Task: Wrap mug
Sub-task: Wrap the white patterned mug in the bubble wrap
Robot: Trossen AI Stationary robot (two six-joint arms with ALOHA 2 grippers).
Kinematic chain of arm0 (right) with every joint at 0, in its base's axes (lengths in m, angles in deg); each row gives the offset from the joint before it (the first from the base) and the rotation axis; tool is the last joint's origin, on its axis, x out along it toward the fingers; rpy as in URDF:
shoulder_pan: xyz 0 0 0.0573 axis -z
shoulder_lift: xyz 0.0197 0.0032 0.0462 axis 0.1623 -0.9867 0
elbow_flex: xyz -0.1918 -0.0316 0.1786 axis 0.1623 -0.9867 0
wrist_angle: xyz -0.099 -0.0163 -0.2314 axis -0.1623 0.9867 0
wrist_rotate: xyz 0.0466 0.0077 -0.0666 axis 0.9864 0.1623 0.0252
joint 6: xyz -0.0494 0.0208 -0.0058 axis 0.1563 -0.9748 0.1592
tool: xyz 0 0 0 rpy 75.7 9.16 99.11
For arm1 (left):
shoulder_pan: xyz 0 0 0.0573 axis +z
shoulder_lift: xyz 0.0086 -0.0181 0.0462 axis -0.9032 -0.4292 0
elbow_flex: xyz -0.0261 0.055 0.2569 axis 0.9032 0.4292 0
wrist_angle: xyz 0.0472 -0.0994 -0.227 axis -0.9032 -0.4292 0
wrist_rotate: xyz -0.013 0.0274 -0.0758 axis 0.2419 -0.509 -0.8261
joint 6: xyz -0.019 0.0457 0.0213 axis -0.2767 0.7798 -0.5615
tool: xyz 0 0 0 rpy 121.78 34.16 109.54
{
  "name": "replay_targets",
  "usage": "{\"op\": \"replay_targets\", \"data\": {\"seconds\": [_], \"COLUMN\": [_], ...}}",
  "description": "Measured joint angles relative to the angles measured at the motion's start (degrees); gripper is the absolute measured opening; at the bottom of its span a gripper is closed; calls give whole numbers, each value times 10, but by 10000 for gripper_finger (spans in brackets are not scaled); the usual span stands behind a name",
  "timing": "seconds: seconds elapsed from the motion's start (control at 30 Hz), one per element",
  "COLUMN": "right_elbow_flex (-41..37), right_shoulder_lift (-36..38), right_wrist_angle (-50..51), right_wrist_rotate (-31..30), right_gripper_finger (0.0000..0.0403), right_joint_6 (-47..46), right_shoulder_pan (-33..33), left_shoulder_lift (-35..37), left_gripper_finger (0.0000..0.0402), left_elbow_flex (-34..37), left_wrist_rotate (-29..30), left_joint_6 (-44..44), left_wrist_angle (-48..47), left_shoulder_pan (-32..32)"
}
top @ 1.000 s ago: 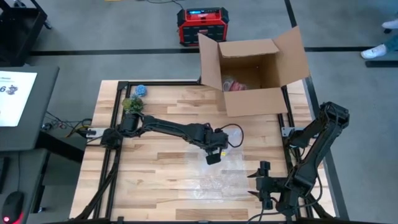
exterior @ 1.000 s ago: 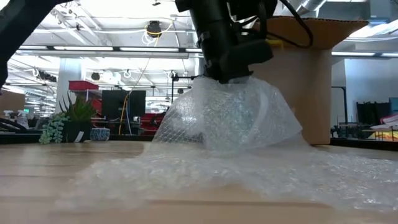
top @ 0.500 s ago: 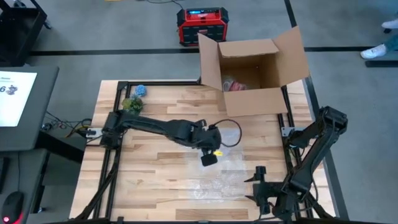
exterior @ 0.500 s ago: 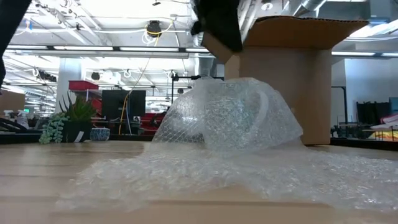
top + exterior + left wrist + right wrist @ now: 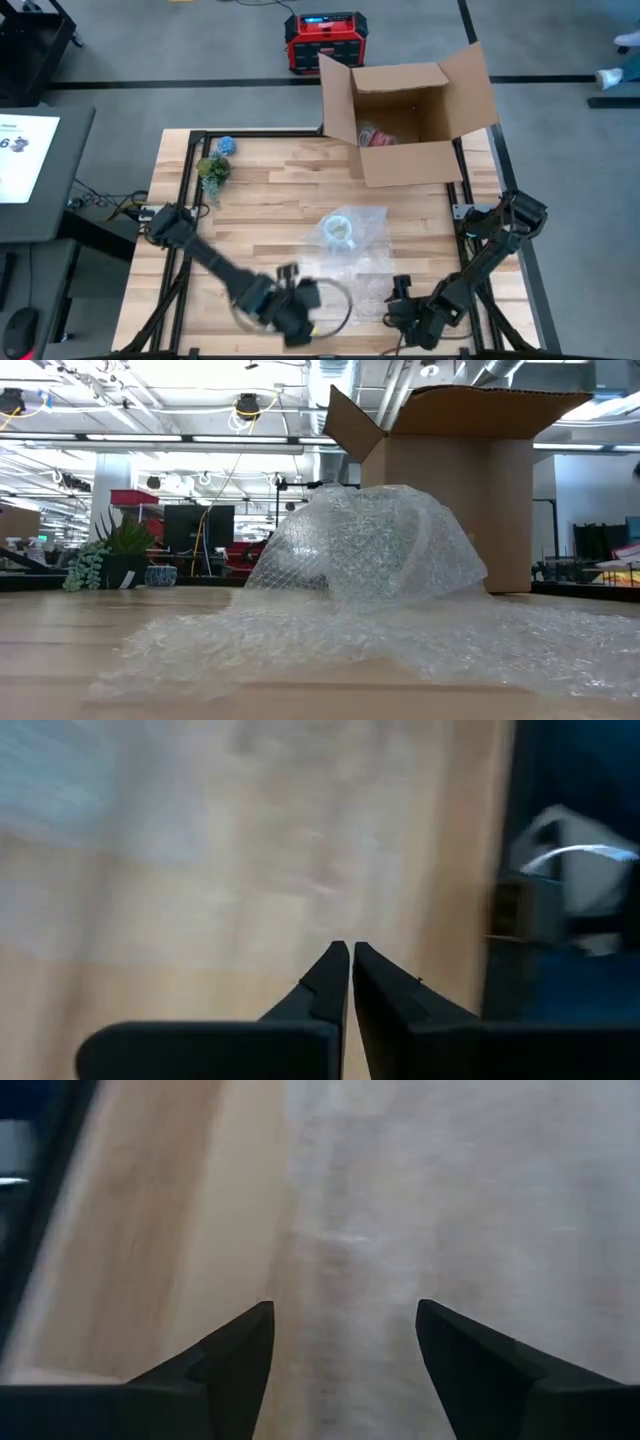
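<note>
High view: mug [image 5: 339, 230] sits at table [image 5: 270, 190] centre, mouth up, on bubble wrap [image 5: 370, 262] that spreads toward 5 o'clock. Cardboard box [image 5: 405, 110] at 1 o'clock, small plant [image 5: 213, 168] at 10. Left gripper [image 5: 296, 322] at 6 o'clock by the near edge; right gripper [image 5: 398, 298] at 5, at wrap's edge.

Low view: mug [image 5: 375, 545] under wrap, box behind.

L wrist: fingers [image 5: 330, 982] pinched together, nothing btwn.

R wrist: fingers [image 5: 235, 1355] spread wide over wrap [image 5: 450, 1210], empty.
</note>
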State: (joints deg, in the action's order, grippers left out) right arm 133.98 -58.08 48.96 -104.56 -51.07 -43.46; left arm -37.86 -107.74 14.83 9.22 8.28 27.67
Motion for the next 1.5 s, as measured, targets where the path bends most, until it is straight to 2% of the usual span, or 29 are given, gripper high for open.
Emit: {"op": "replay_targets", "data": {"seconds": [0.13, 0.23, 0.3, 0.37, 0.47, 0.57, 0.7, 0.77, 0.83, 1.1, 1.27, 1.4, 1.5], "right_elbow_flex": [-36, -49, -50, -49, -43, -33, -15, 0, 9, 16, 16, 16, 16], "right_shoulder_lift": [2, 3, 3, 3, 3, 8, 27, 45, 63, 157, 209, 241, 254], "right_wrist_angle": [-44, -48, -44, -41, -34, -22, 1, 16, 36, 74, 108, 160, 206], "right_wrist_rotate": [11, 11, 11, 9, 4, 10, 14, 3, -16, -115, -183, -236, -246], "right_gripper_finger": [210, 188, 166, 137, 77, 18, 8, 3, 1, 0, 0, 0, 0], "right_joint_6": [-7, -37, -51, -60, -80, -82, -84, -83, -83, -126, -164, -199, -221], "right_shoulder_pan": [11, 18, 19, 19, 19, 19, 16, 16, 17, 35, 37, 49, 72], "left_shoulder_lift": [0, 0, -1, -1, 0, 1, 2, 2, 3, -9, -8, -8, -10], "left_gripper_finger": [0, 0, 0, 0, 0, 0, 0, 0, 0, 0, 0, 0, 0], "left_elbow_flex": [93, 176, 210, 213, 191, 149, 83, 61, 51, 48, 74, 106, 138], "left_wrist_rotate": [-2, 0, -1, 0, 30, 107, 242, 321, 375, 374, 368, 263, 207], "left_joint_6": [-44, -9, 10, 38, 102, 149, 134, 112, 103, 83, 155, 235, 270], "left_wrist_angle": [133, 277, 331, 350, 345, 289, 140, 73, 31, -96, -64, 7, 65], "left_shoulder_pan": [-36, -45, -44, -38, -31, -20, 1, 15, 36, 162, 214, 241, 245]}}
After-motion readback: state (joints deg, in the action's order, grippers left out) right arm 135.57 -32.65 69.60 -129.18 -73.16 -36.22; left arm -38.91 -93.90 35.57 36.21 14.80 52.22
